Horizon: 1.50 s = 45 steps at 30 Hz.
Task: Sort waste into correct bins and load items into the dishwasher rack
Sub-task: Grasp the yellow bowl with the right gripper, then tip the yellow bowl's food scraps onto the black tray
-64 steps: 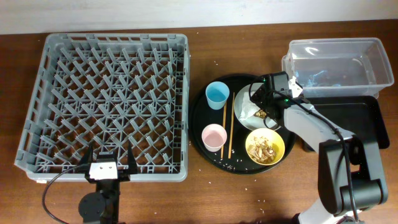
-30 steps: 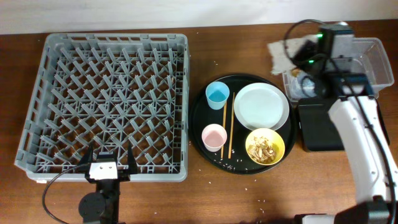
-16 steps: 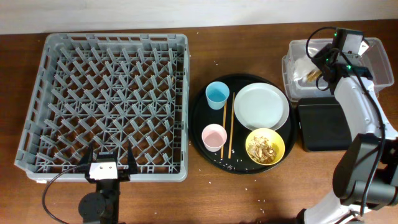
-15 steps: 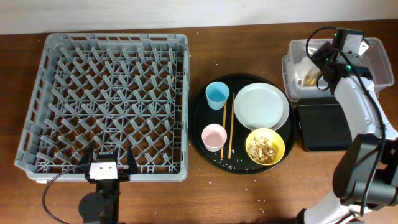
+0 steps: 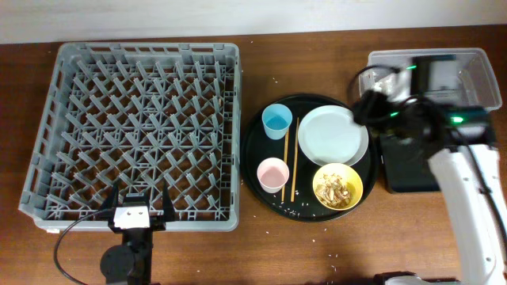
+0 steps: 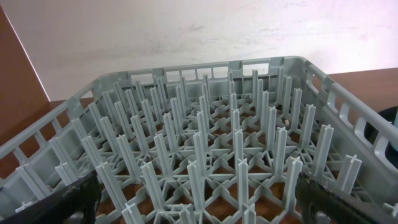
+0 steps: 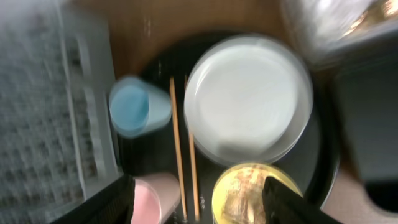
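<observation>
The grey dishwasher rack (image 5: 135, 127) fills the left side and the left wrist view (image 6: 205, 137). The white plate (image 5: 333, 134), light blue cup (image 5: 277, 120), pale pink cup (image 5: 272, 174), two chopsticks (image 5: 295, 162) and the yellow bowl (image 5: 337, 187) with brown and white scraps sit on a round black tray. Pale and brown waste lies in the left end of the clear tub (image 5: 467, 79). My right gripper (image 5: 366, 107) hovers open and empty over the plate's right edge (image 7: 196, 205). My left gripper (image 5: 141, 207) is open at the rack's near edge (image 6: 199, 208).
The shallow black rectangular tray (image 5: 408, 166) lies below the tub, partly hidden by my right arm. The round black tray (image 5: 255, 150) sits between the rack and the bins. Rice grains are scattered on the wooden table (image 5: 333, 253) near the round tray.
My right gripper lifted the napkin and wrapper off the plate, carried them to the clear tub and let go. It has now swung back left over the plate. The left arm has not moved.
</observation>
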Available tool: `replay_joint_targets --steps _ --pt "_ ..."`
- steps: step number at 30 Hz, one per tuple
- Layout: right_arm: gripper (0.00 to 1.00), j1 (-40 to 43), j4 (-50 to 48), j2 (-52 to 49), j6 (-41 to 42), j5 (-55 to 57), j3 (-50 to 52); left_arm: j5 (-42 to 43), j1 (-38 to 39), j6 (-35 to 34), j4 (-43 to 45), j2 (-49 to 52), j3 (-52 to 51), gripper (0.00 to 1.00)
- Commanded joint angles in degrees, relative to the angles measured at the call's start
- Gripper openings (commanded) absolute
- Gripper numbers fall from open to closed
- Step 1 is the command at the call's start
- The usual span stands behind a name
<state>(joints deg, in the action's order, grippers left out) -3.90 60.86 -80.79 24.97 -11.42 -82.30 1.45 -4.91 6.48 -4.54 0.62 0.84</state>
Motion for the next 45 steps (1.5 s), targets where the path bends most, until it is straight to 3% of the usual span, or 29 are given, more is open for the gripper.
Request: replay_joint_targets --steps 1,5,12,16,20,23,25,28,35,39,42,45 --pt "0.66 -8.8 3.1 -2.9 -0.7 8.1 2.7 -0.4 -0.2 0.9 -0.1 -0.3 -0.3 0.99" --pt "0.61 -15.7 3.3 -8.5 -0.7 12.8 6.8 -0.4 -0.2 0.9 -0.1 -0.3 -0.3 0.99" --pt "0.57 -18.9 3.6 -21.6 -0.5 11.5 7.9 -0.4 -0.2 0.9 -0.1 -0.3 -0.3 0.99" --pt "0.46 -20.1 4.1 -25.4 -0.5 8.9 7.9 -0.4 -0.2 0.9 -0.1 -0.3 -0.3 0.99" --pt "0.44 -20.9 2.9 -25.4 2.5 9.1 10.1 -0.4 -0.2 0.9 -0.1 -0.3 -0.3 0.99" --pt "0.34 -20.9 1.9 -25.4 2.6 9.1 12.6 -0.4 -0.2 0.9 -0.1 -0.3 -0.3 0.99" --pt "0.17 -20.9 1.2 -25.4 2.5 9.1 12.9 -0.4 -0.2 0.9 -0.1 -0.3 -0.3 0.99" --pt "0.04 -20.9 1.1 -25.4 2.5 9.1 12.9 -0.4 -0.2 0.9 -0.1 -0.3 -0.3 0.99" --pt "0.04 -20.4 6.1 -19.9 -0.6 9.1 5.9 -0.4 -0.2 0.9 -0.1 -0.3 -0.3 0.99" --pt "0.04 -13.8 9.2 -10.0 -3.8 9.1 0.5 -0.4 -0.2 0.9 -0.1 -0.3 -0.3 0.99" --pt "0.04 -3.3 8.6 -3.7 -7.8 7.2 0.5 -0.4 -0.2 0.9 -0.1 -0.3 -0.3 0.99" --pt "0.04 9.7 5.1 -2.1 -17.4 -6.1 0.6 -0.4 -0.2 0.9 -0.1 -0.3 -0.3 0.99"
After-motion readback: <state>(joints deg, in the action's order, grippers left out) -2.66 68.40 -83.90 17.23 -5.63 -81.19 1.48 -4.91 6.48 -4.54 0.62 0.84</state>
